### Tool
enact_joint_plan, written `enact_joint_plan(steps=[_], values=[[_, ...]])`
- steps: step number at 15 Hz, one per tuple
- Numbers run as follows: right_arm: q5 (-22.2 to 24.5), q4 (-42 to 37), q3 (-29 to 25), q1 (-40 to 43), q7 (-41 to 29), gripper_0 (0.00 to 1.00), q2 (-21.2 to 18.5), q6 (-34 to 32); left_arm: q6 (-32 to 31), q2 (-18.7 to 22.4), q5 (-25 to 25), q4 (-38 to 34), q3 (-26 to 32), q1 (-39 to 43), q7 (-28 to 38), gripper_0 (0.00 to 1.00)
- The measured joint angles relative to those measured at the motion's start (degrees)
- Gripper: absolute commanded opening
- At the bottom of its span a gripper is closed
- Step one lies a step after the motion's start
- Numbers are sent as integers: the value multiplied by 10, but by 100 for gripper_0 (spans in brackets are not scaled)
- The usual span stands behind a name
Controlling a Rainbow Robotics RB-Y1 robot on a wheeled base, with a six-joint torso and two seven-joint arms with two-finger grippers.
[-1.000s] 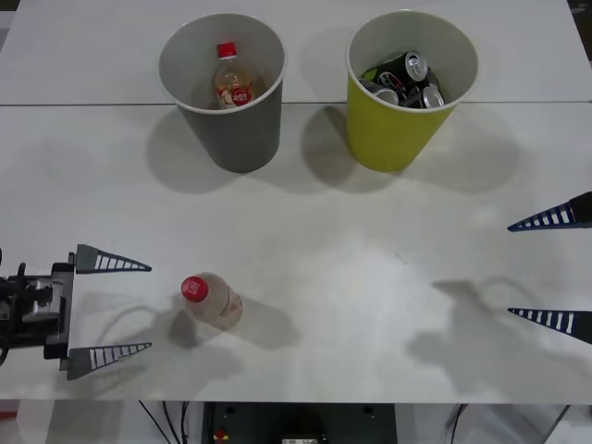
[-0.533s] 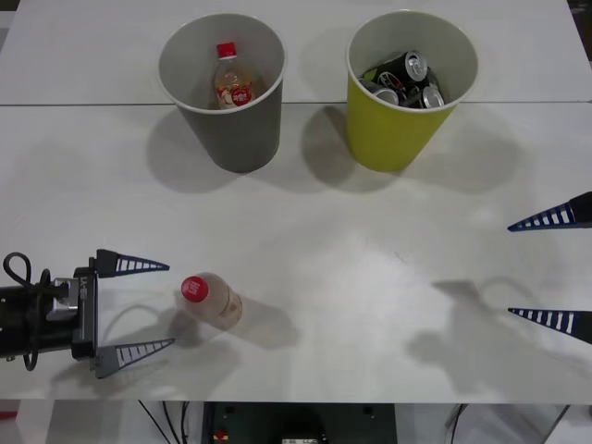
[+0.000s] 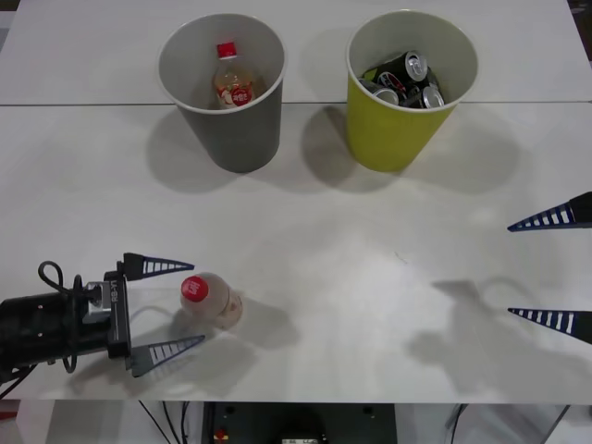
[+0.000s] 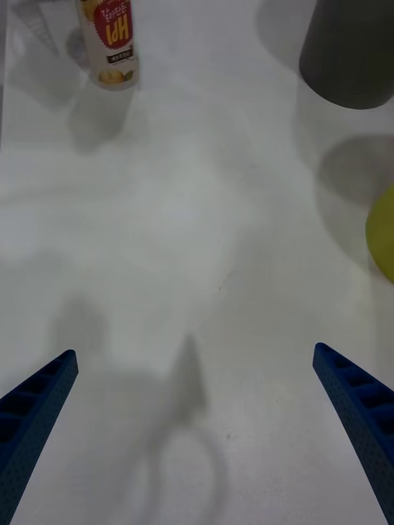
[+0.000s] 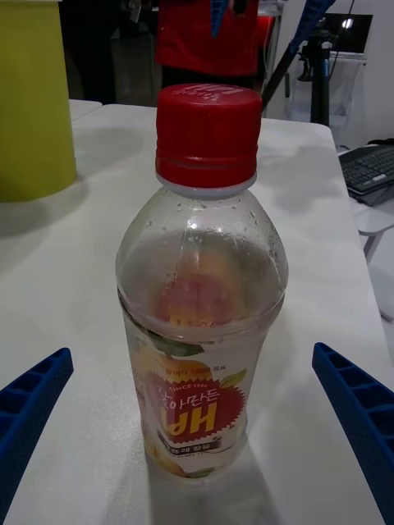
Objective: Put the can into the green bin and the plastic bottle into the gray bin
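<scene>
Standing upright on the white surface, well short of the gray bin and close to the near edge: the plastic bottle, red cap on top, red-and-white label low on its body. From the bottle toward the gray bin, nothing but open surface; likewise across to the right, bare all the way to the right tool. Between the bottle and the near edge, just a narrow strip.

Reaching in level and low from the left of the bottle: the left tool, arm laid nearly horizontal along the near edge, black wrist body with a cable loop behind it. Fingers spread wide, one tip on the gray-bin side of the bottle, the other on the near-edge side, both about level with its body and clear of the plastic. Seen from the left wrist, the bottle centred between the two blue fingers, gaps on either side.

Farther back, beside the gray bin: the green bin, holding several dark cans. Inside the gray bin, a second red-capped bottle with orange contents.

Far right of the bottle, at the surface's right edge: the right tool, fingers wide apart, holding nothing, hovering over its own shadow.
</scene>
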Motion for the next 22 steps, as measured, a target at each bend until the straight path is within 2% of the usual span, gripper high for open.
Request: enact_joint_plan(steps=[8,13,14,15,16,22], values=[[0,0,0,0,0,100,0,0,10,-62,-46,14,0,-25,2,100],[0,0,0,0,0,100,0,0,9,-81,-42,59,-20,-63,-5,100],[0,0,0,0,0,100,0,0,9,-83,-42,59,-20,-64,-5,36],[0,0,0,0,0,100,0,0,9,-86,-42,59,-20,-64,-4,15],[0,0,0,0,0,100,0,0,9,-88,-42,59,-20,-64,-1,2],[0,0,0,0,0,100,0,0,9,-89,-42,59,-20,-64,5,0]])
